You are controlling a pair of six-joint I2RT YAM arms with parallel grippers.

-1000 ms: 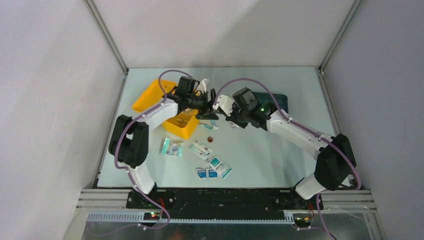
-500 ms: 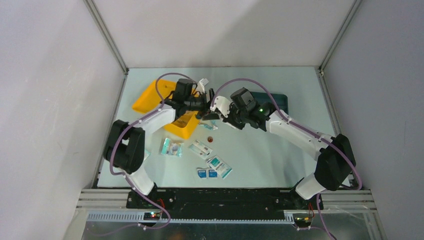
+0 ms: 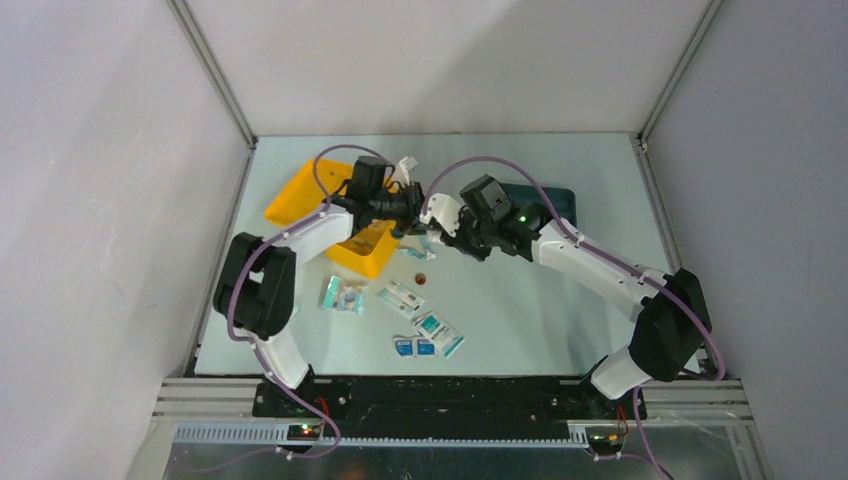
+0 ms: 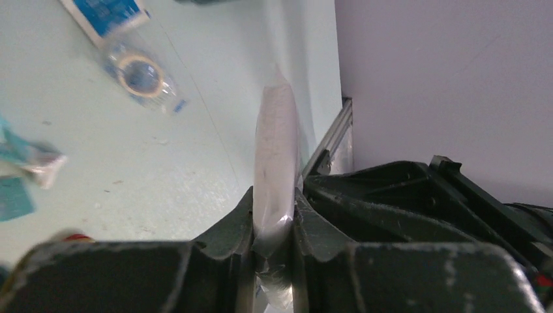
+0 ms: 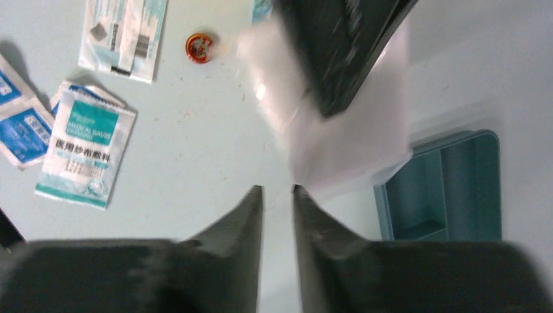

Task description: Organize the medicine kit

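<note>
The medicine kit [image 3: 300, 192] is a bright yellow box lying open at the back left, its base [image 3: 366, 250] toward the centre. Just right of it, above the table, my left gripper [image 3: 412, 206] [image 4: 274, 195] is shut on a clear, whitish plastic packet [image 4: 275, 147] that stands on edge between its fingers. My right gripper [image 3: 432, 222] [image 5: 278, 189] faces it closely. Its jaws stand slightly apart with nothing between them. The packet [image 5: 352, 153] hangs just beyond the right fingertips.
A dark teal divided tray [image 3: 556, 198] [image 5: 450, 189] lies behind the right arm. Several flat sachets [image 3: 438, 332] [image 5: 85, 147], a wrapped dressing [image 3: 343, 295] and a small red disc [image 3: 421, 278] [image 5: 199, 47] lie on the table in front. A bagged tape roll [image 4: 140, 73] lies nearby.
The left jaws have shut on the packet and the right jaws, shut before, have opened off it. Both arms have stayed almost in place.
</note>
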